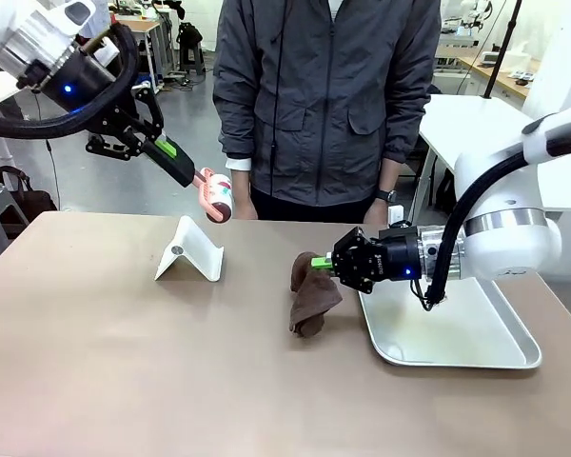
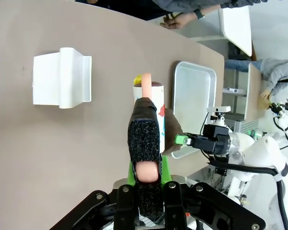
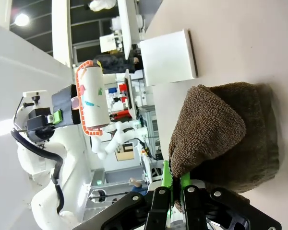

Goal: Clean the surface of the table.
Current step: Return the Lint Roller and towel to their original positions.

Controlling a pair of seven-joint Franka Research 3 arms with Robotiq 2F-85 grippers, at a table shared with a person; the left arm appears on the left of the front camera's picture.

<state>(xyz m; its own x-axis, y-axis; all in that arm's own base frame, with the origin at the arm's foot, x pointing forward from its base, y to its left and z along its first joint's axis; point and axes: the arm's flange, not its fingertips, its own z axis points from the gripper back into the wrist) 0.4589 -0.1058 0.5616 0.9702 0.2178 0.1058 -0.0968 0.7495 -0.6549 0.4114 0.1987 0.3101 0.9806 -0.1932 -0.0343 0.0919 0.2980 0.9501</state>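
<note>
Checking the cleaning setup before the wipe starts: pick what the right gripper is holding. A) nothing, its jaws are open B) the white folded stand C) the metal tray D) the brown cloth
D: the right gripper is shut on a corner of the brown cloth, which hangs from it down to the table, beside the metal tray; the right wrist view shows the cloth pinched between its fingers.

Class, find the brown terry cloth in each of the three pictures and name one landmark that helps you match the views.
Front view: brown terry cloth hangs at table centre, pinched by the right claw.
Left wrist view: a dark sliver right of centre, beside the roller.
Right wrist view: lower right, large.
Shared landmark: white folded stand.
</note>
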